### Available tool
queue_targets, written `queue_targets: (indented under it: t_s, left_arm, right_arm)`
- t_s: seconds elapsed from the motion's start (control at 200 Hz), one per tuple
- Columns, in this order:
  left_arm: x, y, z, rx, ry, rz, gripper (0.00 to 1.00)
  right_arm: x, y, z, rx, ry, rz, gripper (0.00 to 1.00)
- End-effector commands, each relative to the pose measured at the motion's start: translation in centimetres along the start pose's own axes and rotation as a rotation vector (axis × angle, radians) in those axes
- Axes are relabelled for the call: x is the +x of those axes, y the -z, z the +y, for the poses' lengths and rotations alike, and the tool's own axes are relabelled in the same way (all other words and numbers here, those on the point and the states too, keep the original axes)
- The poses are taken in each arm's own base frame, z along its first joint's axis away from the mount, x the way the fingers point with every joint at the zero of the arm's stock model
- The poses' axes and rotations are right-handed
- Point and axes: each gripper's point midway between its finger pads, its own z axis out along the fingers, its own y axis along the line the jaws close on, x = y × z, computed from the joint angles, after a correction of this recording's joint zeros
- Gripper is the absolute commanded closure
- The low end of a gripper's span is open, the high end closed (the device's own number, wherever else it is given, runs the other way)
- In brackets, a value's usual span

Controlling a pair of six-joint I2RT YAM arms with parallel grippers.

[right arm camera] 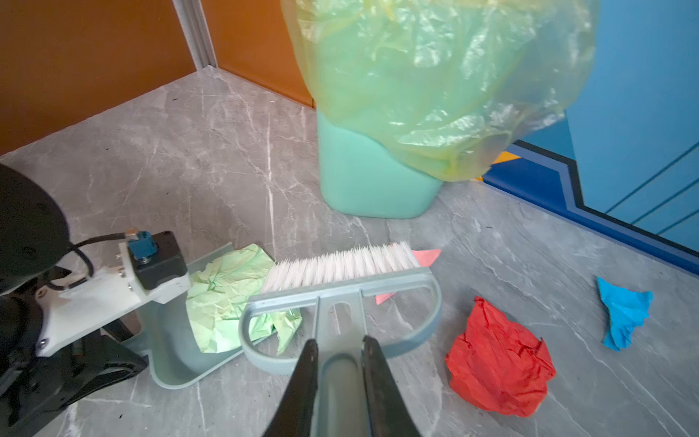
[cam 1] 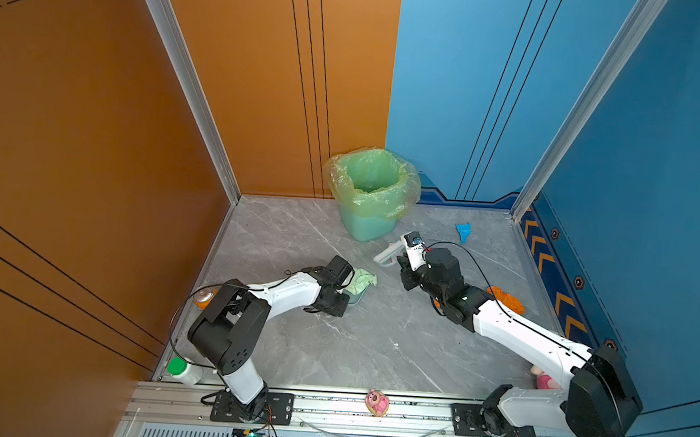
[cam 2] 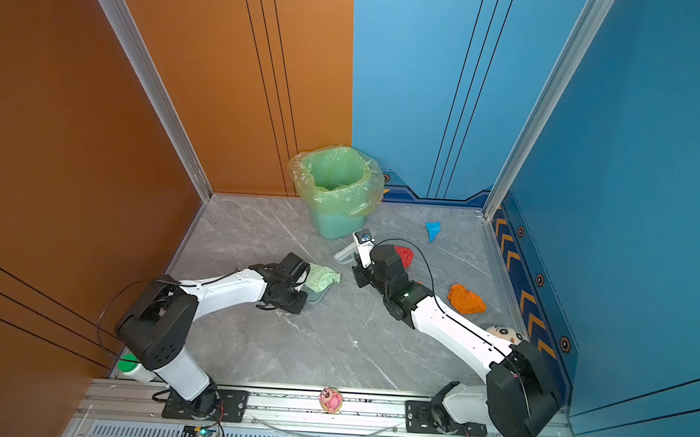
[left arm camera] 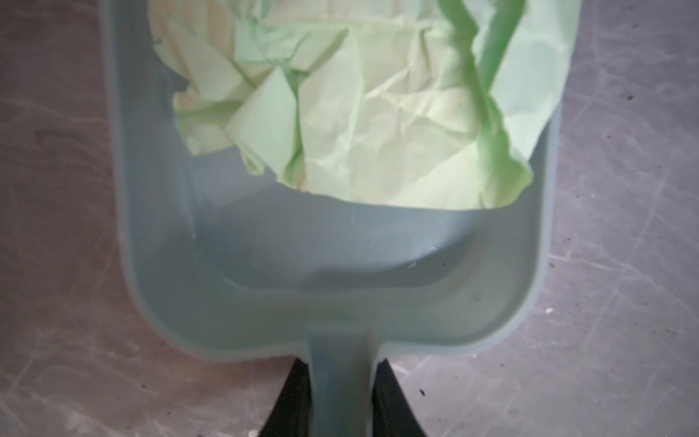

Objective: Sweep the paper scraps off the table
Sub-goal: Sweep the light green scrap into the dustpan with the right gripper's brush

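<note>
Top views, left side?
– Left tool (cam 1: 337,304) clamped on the dustpan (cam 1: 354,298) handle; light green scrap (cam 1: 360,279) lying in the pan, middle of the bench (cam 1: 374,346).
Right side?
– Right tool (cam 2: 356,265) closed on the brush (cam 2: 344,253) handle, near the green bin (cam 2: 337,194). Red scrap (cam 2: 404,256) just right of that wrist, orange scrap (cam 2: 466,299) nearer and right, blue scrap (cam 2: 433,229) far right.
Left wrist?
– Black fingers (left arm camera: 291,401) pinching the pan's handle; green paper filling the end away from the handle.
Right wrist?
– Gripping the brush handle; bristles at the green paper's edge, pink scrap (right arm camera: 425,257) just behind them, red scrap near, not touching.
</note>
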Motion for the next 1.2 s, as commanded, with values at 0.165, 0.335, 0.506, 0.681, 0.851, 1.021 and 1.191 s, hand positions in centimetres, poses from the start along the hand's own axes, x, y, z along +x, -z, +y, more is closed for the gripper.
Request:
queue_targets:
  t_s: [0.165, 0.335, 0.506, 0.681, 0.851, 1.021, 1.191]
  left_arm:
    - [0.3, -1.2, -0.5, -0.003, -0.012, 0.031, 1.0]
    - [0.6, -1.3, -1.0, 0.02, -0.023, 0.044, 1.0]
    - [1.1, -1.4, -1.4, 0.033, -0.042, 0.078, 1.0]
    - [1.1, -1.5, -1.6, 0.038, -0.048, 0.092, 1.0]
    - [1.1, -1.4, -1.7, 0.041, -0.054, 0.11, 1.0]
    - [1.6, -1.2, -1.8, 0.048, -0.065, 0.145, 1.0]
    - [0.6, -0.4, -2.2, 0.056, -0.079, 0.131, 1.0]
  right_arm:
    - [1.0, 0.1, -3.2, 0.133, -0.117, -0.038, 1.0]
    - [2.6, -2.9, -4.5, 0.207, -0.144, 0.018, 1.0]
    - [3.6, -6.7, -3.0, 0.174, -0.088, 0.093, 1.0]
    - [4.5, -9.5, -0.4, 0.132, 0.003, 0.15, 1.0]
    - [5.7, -10.4, 2.0, 0.09, 0.088, 0.203, 1.0]
    - [7.1, -9.6, 5.5, -0.01, 0.157, 0.242, 1.0]
    - [8.6, -8.1, 8.0, -0.118, 0.215, 0.286, 1.0]
